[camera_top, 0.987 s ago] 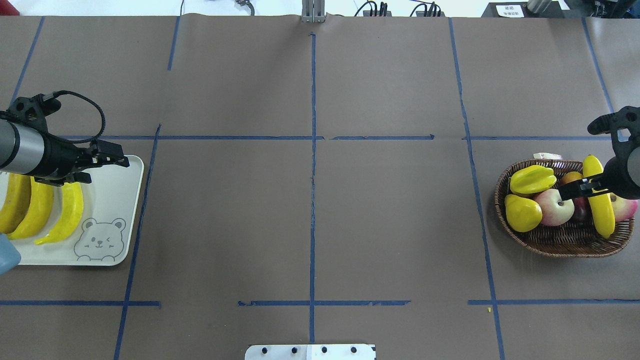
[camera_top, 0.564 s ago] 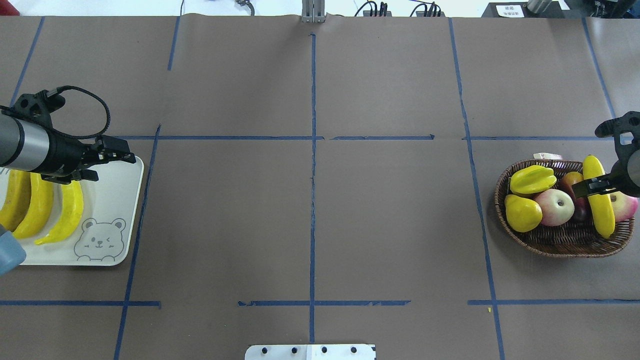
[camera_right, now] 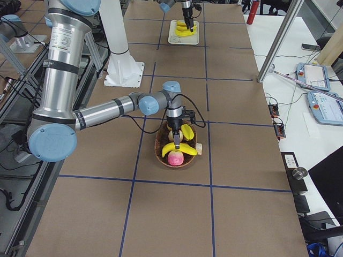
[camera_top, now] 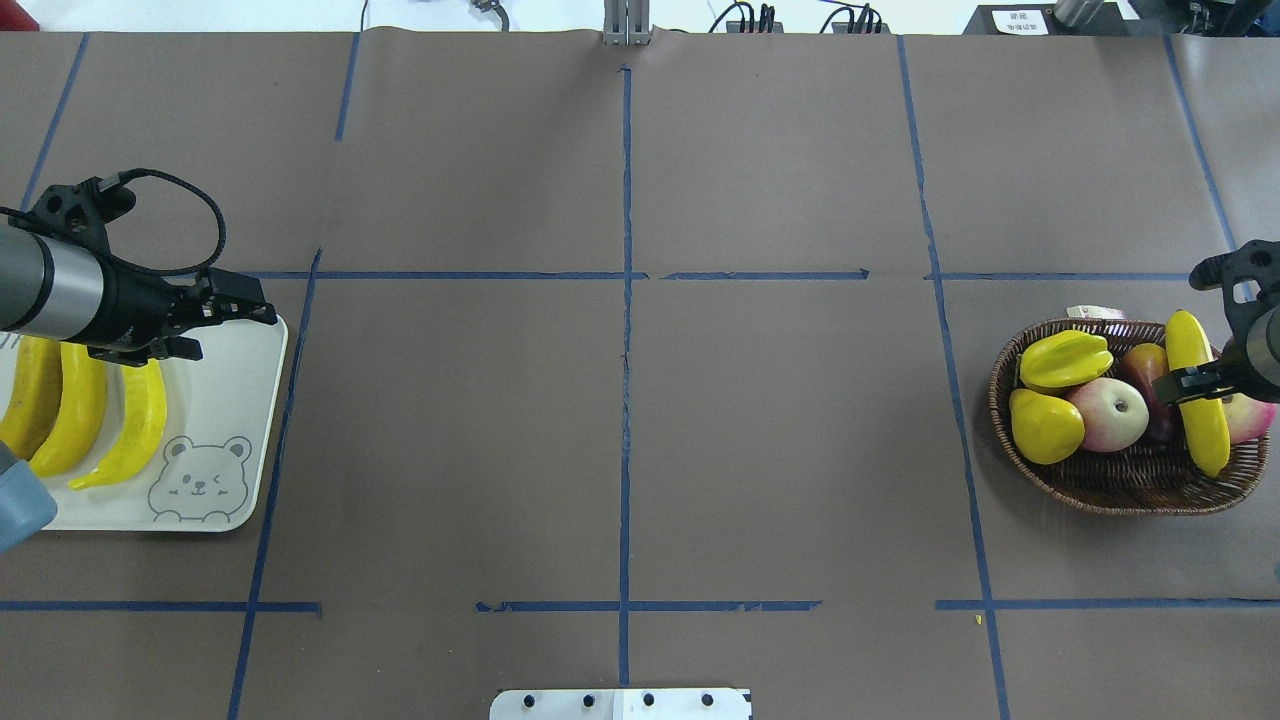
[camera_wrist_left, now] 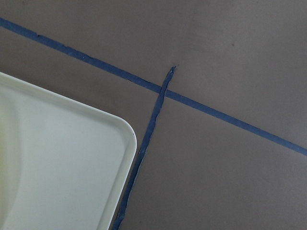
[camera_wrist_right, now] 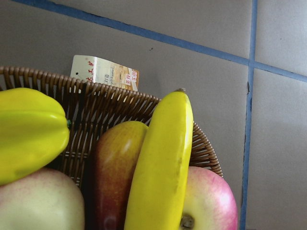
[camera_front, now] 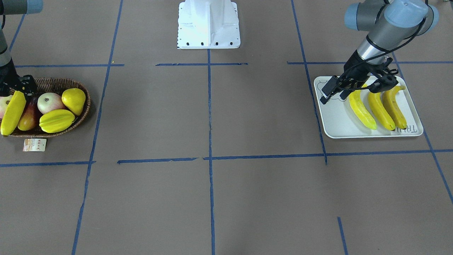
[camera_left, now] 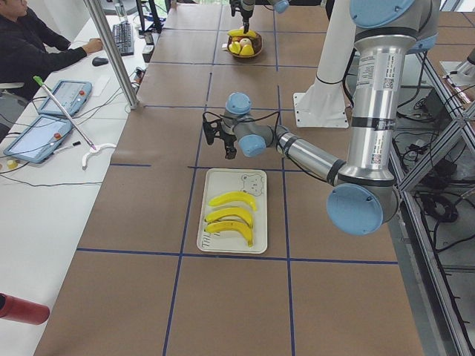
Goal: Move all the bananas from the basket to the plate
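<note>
One yellow banana [camera_top: 1205, 430] lies along the right side of the dark wicker basket [camera_top: 1100, 485], resting on other fruit. My right gripper [camera_top: 1195, 383] hangs over its middle, open, fingers either side; the right wrist view shows the banana [camera_wrist_right: 163, 163] close below. Three bananas [camera_top: 130, 430] lie side by side on the pale plate [camera_top: 225, 400] with the bear drawing. My left gripper [camera_top: 235, 332] hovers open and empty over the plate's far right corner [camera_wrist_left: 57, 167]. The front view shows the left gripper [camera_front: 332, 97] by the plate [camera_front: 336, 120].
The basket also holds a star fruit [camera_top: 1065, 360], a pear [camera_top: 1045, 425] and apples [camera_top: 1110, 412]; a paper tag [camera_top: 1095, 312] lies at its far rim. Blue tape lines cross the brown table. The robot base [camera_front: 208, 24] stands at the table's edge; a person [camera_left: 30, 44] sits at a side desk.
My right gripper has shifted right, from above the apple to over the banana. The left gripper has drifted slightly farther out over the plate's corner. The fruit has not moved.
</note>
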